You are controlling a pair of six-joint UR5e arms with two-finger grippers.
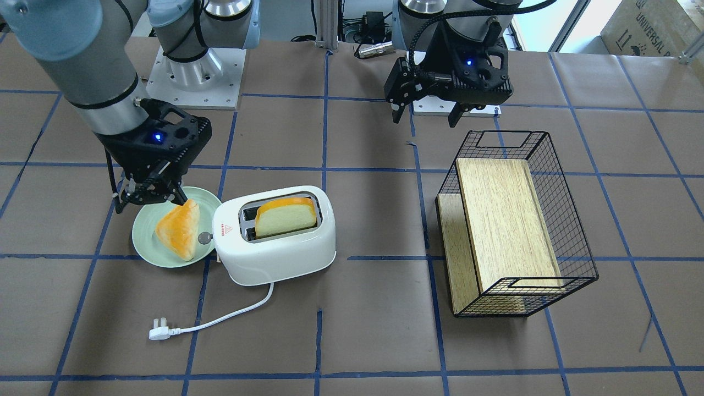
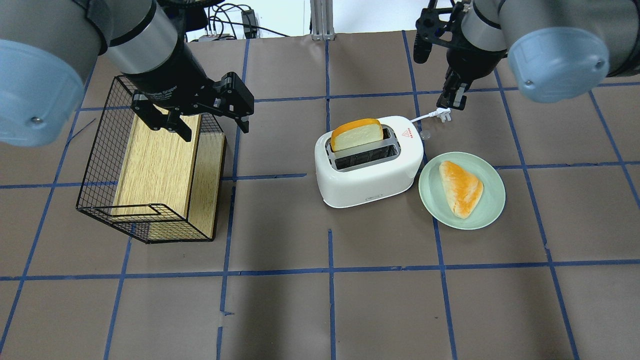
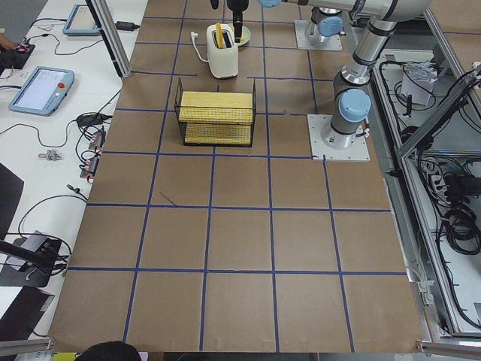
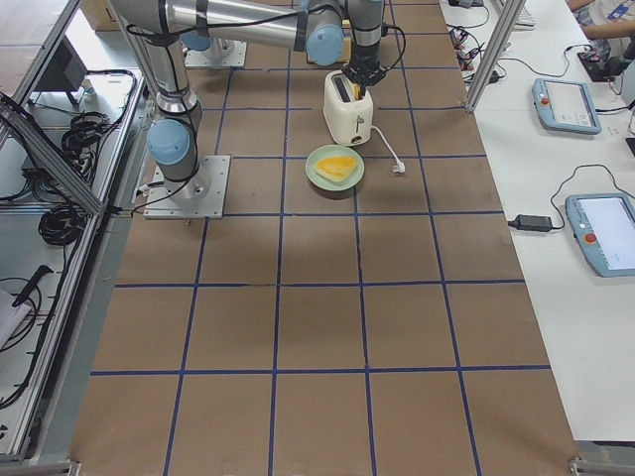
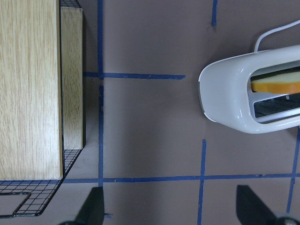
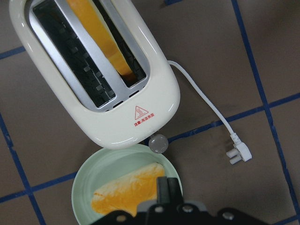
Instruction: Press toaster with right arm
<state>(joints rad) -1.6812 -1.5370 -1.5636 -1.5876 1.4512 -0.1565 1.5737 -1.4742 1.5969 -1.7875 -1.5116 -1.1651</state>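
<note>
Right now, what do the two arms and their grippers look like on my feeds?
Both arms are grey with pale-blue joint caps; each black gripper has a blue light. The right arm has a slim-fingered right gripper. The left arm has a blockier left gripper with a thick black cable looping over it.

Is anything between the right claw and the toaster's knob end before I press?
Nothing visible. The right claw hangs over the green plate beside the toaster; open air separates it from the silver knob. The bread on the plate lies below, not between.
</note>
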